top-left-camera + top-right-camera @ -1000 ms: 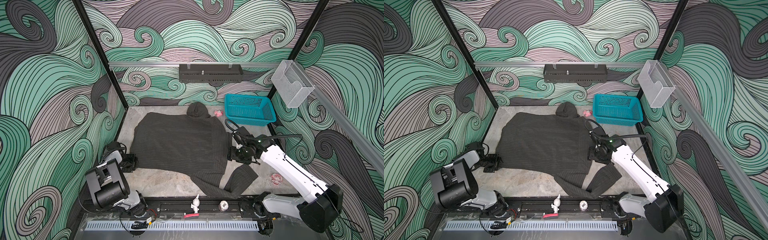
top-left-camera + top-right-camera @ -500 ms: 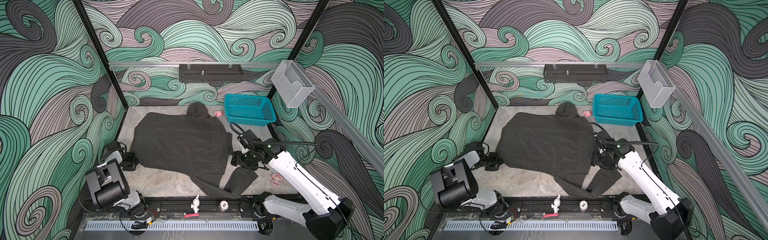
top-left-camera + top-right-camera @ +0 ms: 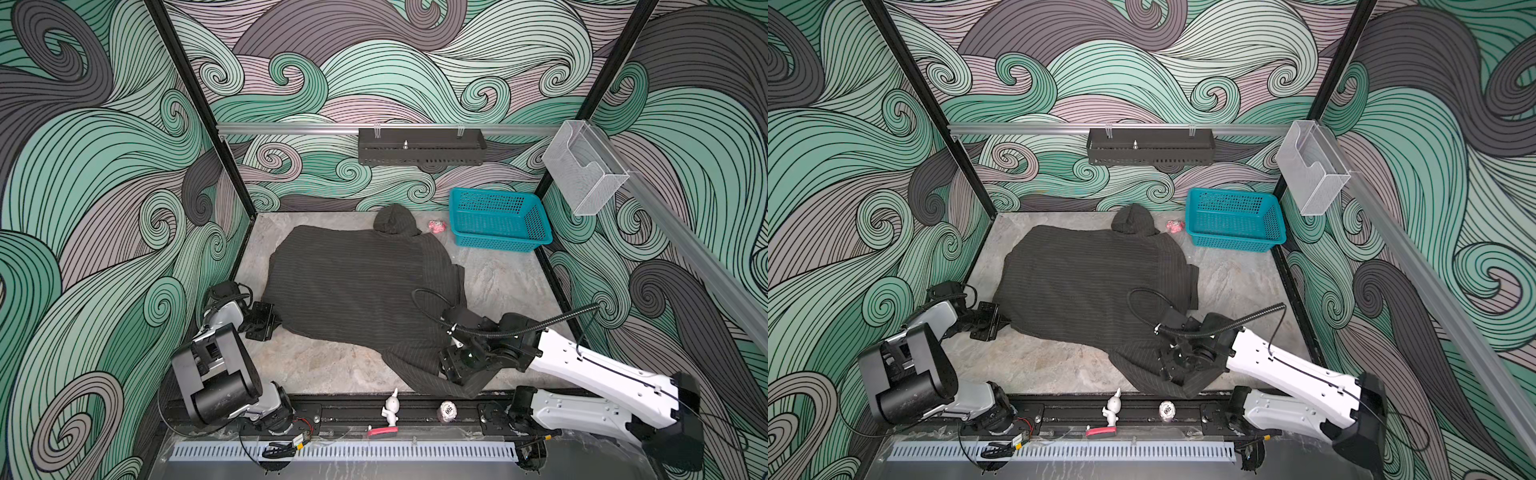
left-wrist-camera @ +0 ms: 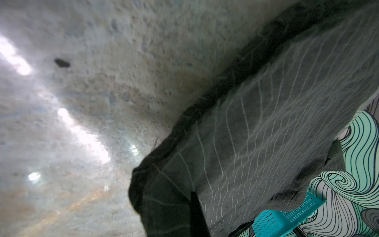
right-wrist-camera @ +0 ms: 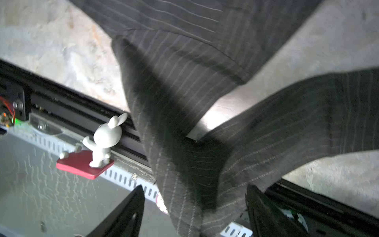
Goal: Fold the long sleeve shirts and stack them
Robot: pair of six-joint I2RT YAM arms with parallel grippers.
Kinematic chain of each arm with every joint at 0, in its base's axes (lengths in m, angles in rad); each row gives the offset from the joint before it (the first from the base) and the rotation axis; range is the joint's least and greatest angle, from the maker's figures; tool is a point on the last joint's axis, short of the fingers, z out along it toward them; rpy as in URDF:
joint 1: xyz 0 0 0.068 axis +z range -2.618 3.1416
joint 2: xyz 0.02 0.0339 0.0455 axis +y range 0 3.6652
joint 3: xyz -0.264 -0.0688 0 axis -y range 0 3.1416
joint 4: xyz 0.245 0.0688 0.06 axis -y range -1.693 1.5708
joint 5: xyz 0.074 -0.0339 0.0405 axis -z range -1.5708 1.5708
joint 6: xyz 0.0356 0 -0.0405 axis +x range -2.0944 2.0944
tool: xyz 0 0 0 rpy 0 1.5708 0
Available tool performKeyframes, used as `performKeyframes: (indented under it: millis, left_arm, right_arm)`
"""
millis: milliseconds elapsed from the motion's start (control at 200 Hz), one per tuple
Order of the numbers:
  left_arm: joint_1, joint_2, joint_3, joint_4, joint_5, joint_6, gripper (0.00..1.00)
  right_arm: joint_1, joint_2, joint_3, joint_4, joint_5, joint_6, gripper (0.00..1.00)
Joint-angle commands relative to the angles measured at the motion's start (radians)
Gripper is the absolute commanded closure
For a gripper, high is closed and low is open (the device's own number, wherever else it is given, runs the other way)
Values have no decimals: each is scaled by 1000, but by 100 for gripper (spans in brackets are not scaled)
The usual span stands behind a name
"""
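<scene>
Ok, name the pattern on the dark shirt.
Thin pale pinstripes on the dark charcoal long sleeve shirt; clearest in the left wrist view.

The right gripper (image 3: 446, 368) on its white arm swings from the right edge of the dark charcoal pinstriped button-front shirt (image 3: 357, 282) down over its front sleeve (image 3: 415, 365), jaws spreading wider, while the black left gripper (image 3: 272, 320) edges in and clamps the near left hem.

Charcoal pale-pinstriped shirt (image 3: 357, 286), teal basket (image 3: 498, 241), mottled grey table (image 3: 316, 365), white-and-black arms.
</scene>
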Motion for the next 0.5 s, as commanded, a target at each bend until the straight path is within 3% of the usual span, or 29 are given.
performKeyframes:
  millis: [0,150,390,496]
  left_arm:
    - [6,10,15,-46,30,33,100]
    - [6,9,20,-52,38,43,100]
    - [5,10,30,-64,41,52,100]
    - [5,9,43,-72,43,55,100]
  right_arm:
    - [106,60,12,80,95,-66,19]
    - [177,149,12,70,100,-79,17]
    - [179,231,21,-40,159,-56,14]
    - [179,264,20,-94,162,-34,17]
